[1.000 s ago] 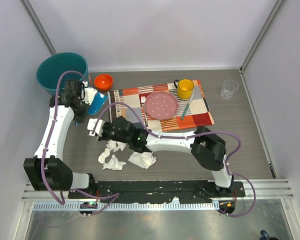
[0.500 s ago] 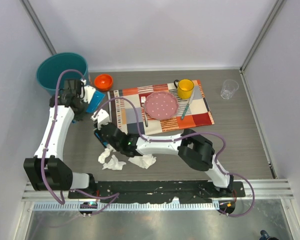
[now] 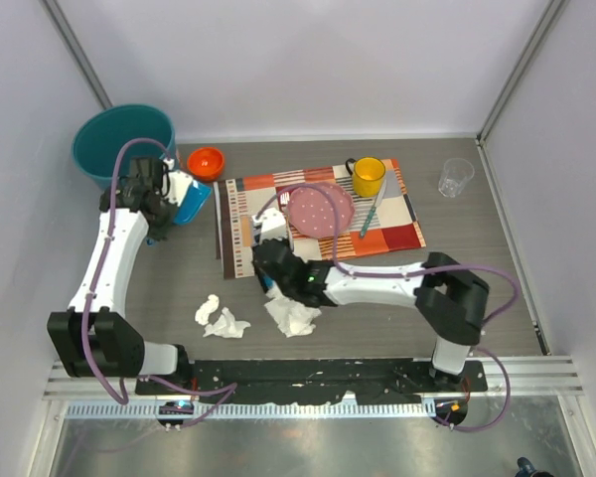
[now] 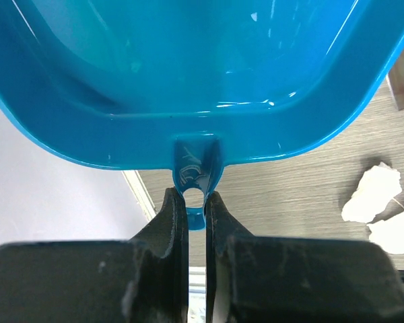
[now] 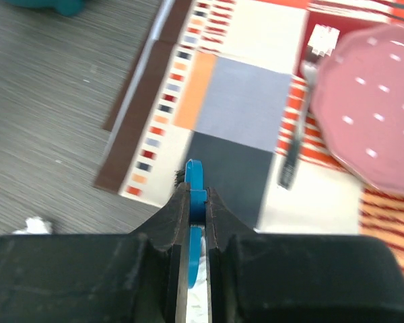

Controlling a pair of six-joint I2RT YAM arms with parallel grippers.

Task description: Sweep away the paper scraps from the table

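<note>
Paper scraps [image 3: 293,317]: three white wads, two of them touching on the left, one apart on the right. One each of teal bucket [image 3: 124,139], orange bowl [image 3: 206,162], blue dustpan [image 3: 192,206], patchwork placemat [image 3: 402,199], pink plate [image 3: 328,214], yellow mug [image 3: 368,177], clear cup [image 3: 455,177] and small blue tool [image 5: 195,178]. Two utensils on the mat, a fork [image 5: 289,155] and a teal-handled utensil [image 3: 370,214]; two arms [image 3: 109,258].
</note>
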